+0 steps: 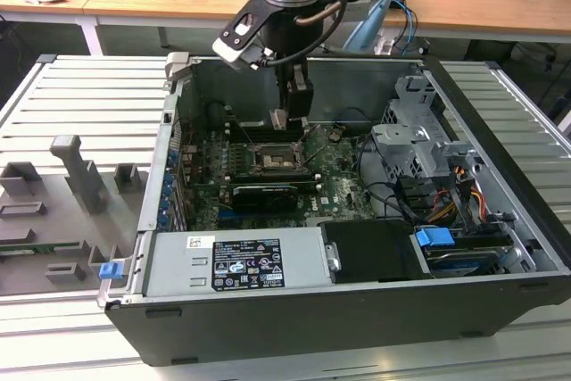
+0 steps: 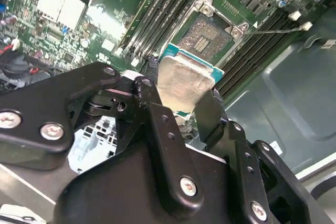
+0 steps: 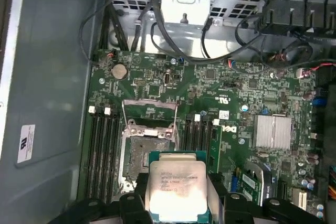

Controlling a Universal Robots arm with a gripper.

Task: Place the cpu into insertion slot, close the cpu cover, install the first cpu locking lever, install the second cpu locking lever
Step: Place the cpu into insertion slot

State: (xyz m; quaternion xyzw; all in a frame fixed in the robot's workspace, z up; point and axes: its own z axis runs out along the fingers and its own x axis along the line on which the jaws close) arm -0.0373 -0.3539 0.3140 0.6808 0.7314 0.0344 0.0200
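Gripper (image 2: 181, 95) clamped onto the cpu (image 2: 184, 77), fingers (image 2: 207, 114) pressing two opposite edges; cpu hanging just above the bare insertion slot (image 3: 140, 153), apart from it; green motherboard (image 3: 236, 87) around the slot, inside the open computer case (image 1: 357, 305) on a slatted table (image 1: 80, 104).

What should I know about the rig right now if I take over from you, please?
The gripper is shut on the chip, holding it by its edges above the socket.
The chip is not seated; the socket's contacts lie bare.
The cover looks raised, off the socket.
Done: chip brought over the socket.
Left: seating it, closing the cover, both levers.
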